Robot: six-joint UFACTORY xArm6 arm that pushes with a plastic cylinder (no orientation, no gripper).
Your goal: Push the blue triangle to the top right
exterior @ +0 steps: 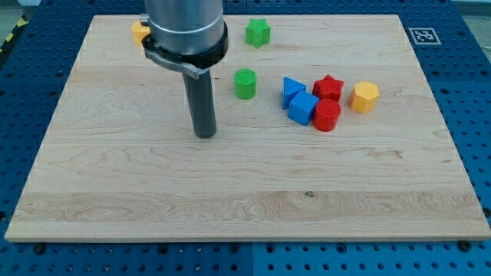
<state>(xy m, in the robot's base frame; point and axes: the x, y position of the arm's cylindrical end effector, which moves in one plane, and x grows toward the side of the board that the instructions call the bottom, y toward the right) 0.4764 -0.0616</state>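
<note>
The blue triangle (291,89) lies right of the board's middle, touching a blue cube (303,108) just below it, with a red star (327,87) a small gap away to its right. My tip (205,135) rests on the board well to the left of the blue triangle, below and left of a green cylinder (245,83). The tip touches no block.
A red cylinder (327,115) sits against the blue cube. A yellow hexagon (365,96) lies right of the cluster. A green star (258,32) is near the top edge. A yellow block (139,31) is partly hidden behind the arm at top left. The wooden board (245,199) sits on a blue table.
</note>
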